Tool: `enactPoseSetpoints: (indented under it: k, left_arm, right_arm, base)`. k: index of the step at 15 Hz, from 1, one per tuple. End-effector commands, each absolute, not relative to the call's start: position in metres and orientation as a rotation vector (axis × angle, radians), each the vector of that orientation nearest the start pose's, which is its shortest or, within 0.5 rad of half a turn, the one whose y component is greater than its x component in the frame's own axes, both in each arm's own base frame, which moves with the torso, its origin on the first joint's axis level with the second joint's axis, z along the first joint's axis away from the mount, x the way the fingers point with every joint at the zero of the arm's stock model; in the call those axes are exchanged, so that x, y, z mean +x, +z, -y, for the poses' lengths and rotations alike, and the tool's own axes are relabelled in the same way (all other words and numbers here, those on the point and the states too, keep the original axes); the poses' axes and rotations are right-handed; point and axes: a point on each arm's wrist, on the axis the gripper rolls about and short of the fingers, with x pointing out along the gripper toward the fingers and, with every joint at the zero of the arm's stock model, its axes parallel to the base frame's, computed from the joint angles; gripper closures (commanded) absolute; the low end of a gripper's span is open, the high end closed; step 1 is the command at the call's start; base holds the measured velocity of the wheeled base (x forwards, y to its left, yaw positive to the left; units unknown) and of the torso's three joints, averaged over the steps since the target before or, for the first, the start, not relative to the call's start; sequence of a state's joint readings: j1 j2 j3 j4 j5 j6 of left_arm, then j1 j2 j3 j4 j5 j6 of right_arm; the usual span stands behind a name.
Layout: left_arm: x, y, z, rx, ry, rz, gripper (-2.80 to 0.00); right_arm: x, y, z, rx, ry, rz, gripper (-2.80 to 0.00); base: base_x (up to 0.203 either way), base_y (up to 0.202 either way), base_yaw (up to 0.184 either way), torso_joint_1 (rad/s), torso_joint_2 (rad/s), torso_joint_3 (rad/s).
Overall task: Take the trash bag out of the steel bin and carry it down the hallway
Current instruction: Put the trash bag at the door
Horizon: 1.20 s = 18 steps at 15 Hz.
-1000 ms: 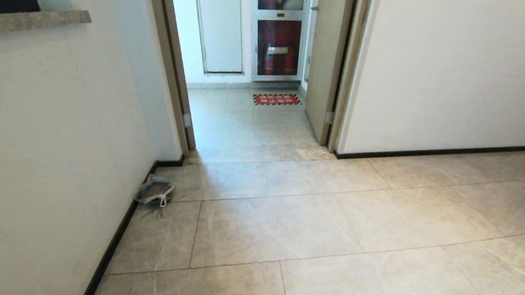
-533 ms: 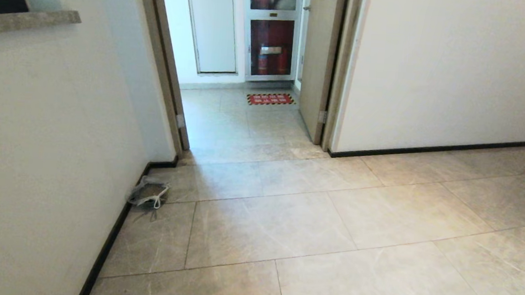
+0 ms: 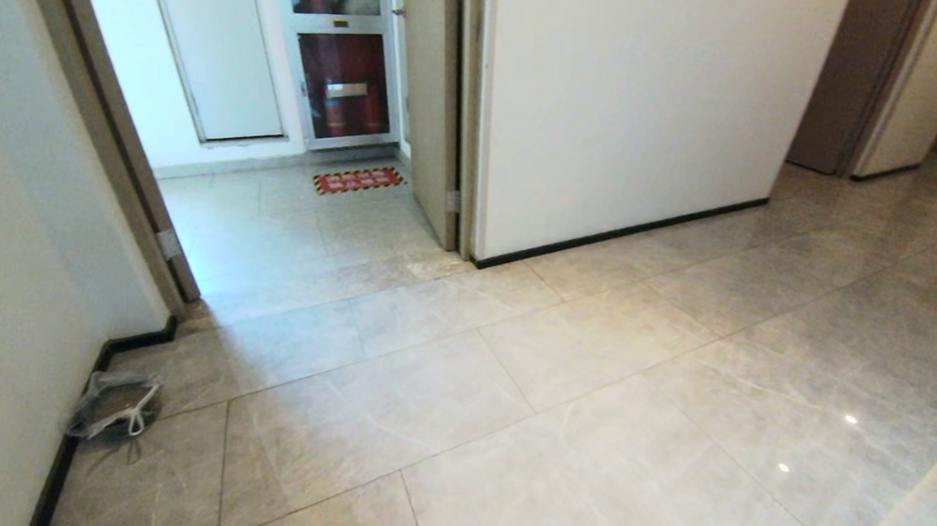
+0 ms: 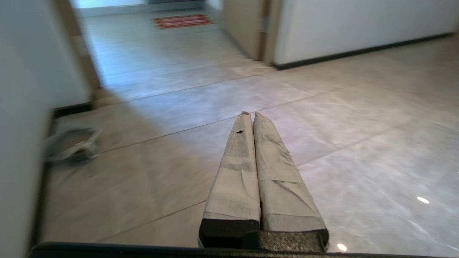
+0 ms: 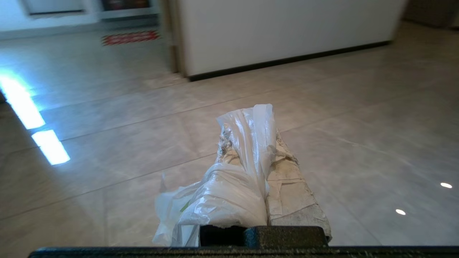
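Head view: neither arm shows here, only the hallway (image 3: 592, 368) of glossy beige-grey tiles with a white wall (image 3: 633, 102) edged by a black baseboard. On the left an open doorway leads to a paler floor with a red floor sign (image 3: 358, 181) and a glass-fronted cabinet (image 3: 342, 68) behind it. Low on the left, against the baseboard, lies a crumpled clear plastic scrap (image 3: 114, 408) with a white loop. Brown doors stand at the far right.

Left wrist view: the left gripper (image 4: 250, 114) appears only here, hanging above the tiles with its two taped fingers pressed together and nothing between them. The plastic scrap (image 4: 71, 145) shows blurred off by the wall, well apart from it, and the floor sign (image 4: 183, 20) lies far ahead.

Right wrist view: this is the only view with the trash bag (image 5: 229, 179). The right gripper (image 5: 251, 134) is clamped on it, the white film bunched between and over the fingers and spilling down one side, with a trace of green print. The steel bin is in no view.
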State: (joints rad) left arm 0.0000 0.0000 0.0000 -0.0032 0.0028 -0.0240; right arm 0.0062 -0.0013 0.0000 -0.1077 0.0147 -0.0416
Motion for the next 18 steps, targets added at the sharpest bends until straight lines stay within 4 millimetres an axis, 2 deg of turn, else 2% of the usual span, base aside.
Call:
enactPoseSetpoints:
  k: [1, 13, 18]
  left_arm:
    - [-0.0228, 0.0754, -0.0001, -0.025, 0.003, 0.003, 0.0]
    - [-0.0228, 0.0758, -0.0001, -0.025, 0.003, 0.003, 0.0]
    - [-0.0228, 0.0756, -0.0001, -0.025, 0.003, 0.003, 0.0]
  right_arm:
    - [-0.0203, 0.0755, -0.0002, -0.043, 0.02, 0.071, 0.0]
    - [-0.0203, 0.0753, -0.0003, -0.043, 0.022, 0.069, 0.0]
    - [-0.0203, 0.0755, -0.0002, -0.046, 0.022, 0.071, 0.0]
  base:
    - [0.008, 0.011, -0.185, 0.0, 0.01, 0.0]
    - [0.002, 0.007, -0.171, 0.001, 0.0, 0.003]
    - [0.0, 0.0, -0.032, 0.0, 0.0, 0.002]
